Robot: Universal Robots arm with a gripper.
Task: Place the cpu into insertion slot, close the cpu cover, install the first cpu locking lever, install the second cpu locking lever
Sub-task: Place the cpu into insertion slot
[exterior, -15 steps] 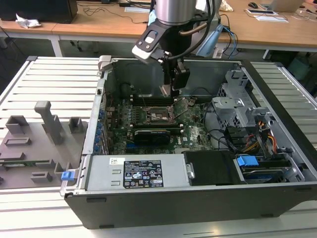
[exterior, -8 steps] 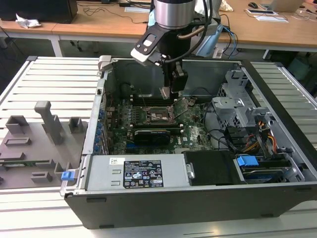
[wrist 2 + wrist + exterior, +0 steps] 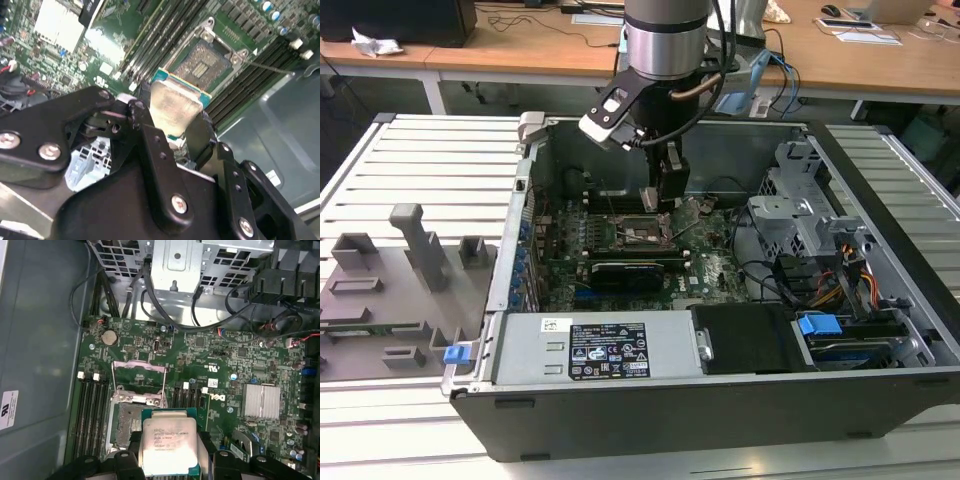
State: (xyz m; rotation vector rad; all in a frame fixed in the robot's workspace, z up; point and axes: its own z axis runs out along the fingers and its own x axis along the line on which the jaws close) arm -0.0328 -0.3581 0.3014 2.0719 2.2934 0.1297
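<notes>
You have the cpu (image 3: 169, 441) pinched in the gripper (image 3: 667, 193): the jaws are closed on two opposite edges of the chip, with the black fingers (image 3: 200, 134) pressing in from either side. The chip is a flat, nearly square plate with a dull silver-beige metal lid, faintly brushed, with rounded corners. A thin green rim of substrate shows around it. Its metal face points up, away from the board and toward the wrist. It has no real long axis, but in the first wrist view its edges run roughly parallel to the edges of the insertion slot (image 3: 125, 427).

The chip is not seated. It hangs over one side of the slot and overlaps that side in the first wrist view, while the rest of the dark, finely grained contact field lies exposed. In the second wrist view you see the same square socket (image 3: 206, 62) with its bright stamped-metal edging just beyond the chip.

The cpu cover (image 3: 139, 366), a thin silver-grey frame with a square window, is swung open between the slot and the round coin cell (image 3: 109, 336). Around it spreads the glossy green motherboard (image 3: 210, 347), with long black memory slots (image 3: 90, 415) beside the socket and a ribbed silver heatsink (image 3: 261, 401) further off. In the exterior view, the arm reaches down into the open grey steel case (image 3: 880, 250).
</notes>
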